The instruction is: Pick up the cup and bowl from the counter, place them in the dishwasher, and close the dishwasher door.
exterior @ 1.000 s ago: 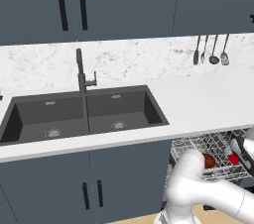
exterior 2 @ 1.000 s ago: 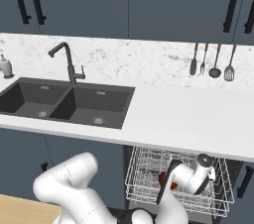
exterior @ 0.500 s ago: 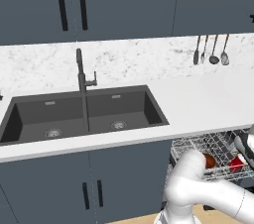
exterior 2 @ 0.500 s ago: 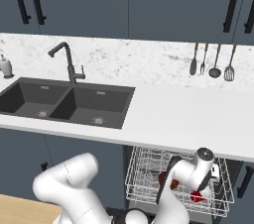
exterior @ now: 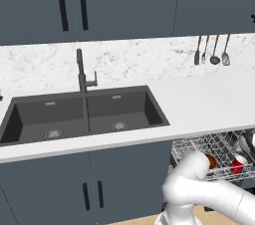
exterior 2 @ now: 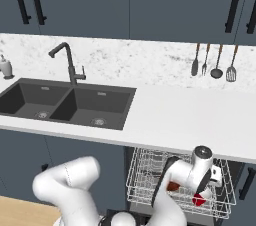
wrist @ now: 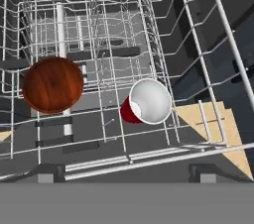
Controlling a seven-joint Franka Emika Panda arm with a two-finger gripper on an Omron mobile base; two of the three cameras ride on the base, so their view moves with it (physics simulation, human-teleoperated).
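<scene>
The dishwasher stands open under the counter (exterior 2: 175,115) with its grey wire rack (exterior 2: 145,180) pulled out. The red cup (wrist: 147,102) lies on its side in the rack, pale inside facing me; it is also in the base views (exterior: 238,163) (exterior 2: 199,200). The reddish-brown bowl (wrist: 53,85) sits in the same rack to the cup's left (exterior: 211,161) (exterior 2: 172,186). My gripper (wrist: 126,172) hangs open just above the rack (exterior 2: 209,182), fingertips (wrist: 49,172) wide apart and holding nothing. I can make out the door panel.
A dark double sink (exterior: 84,112) with a dark tap (exterior: 80,72) is set in the counter to the left. Utensils (exterior 2: 215,60) hang on the back wall. Cabinet doors (exterior: 92,189) stand beside the rack. Pale wooden floor (wrist: 218,129) shows beneath the rack.
The cup left my gripper and now lies free in the rack. My hand has lifted slightly away from it. The bowl has not moved.
</scene>
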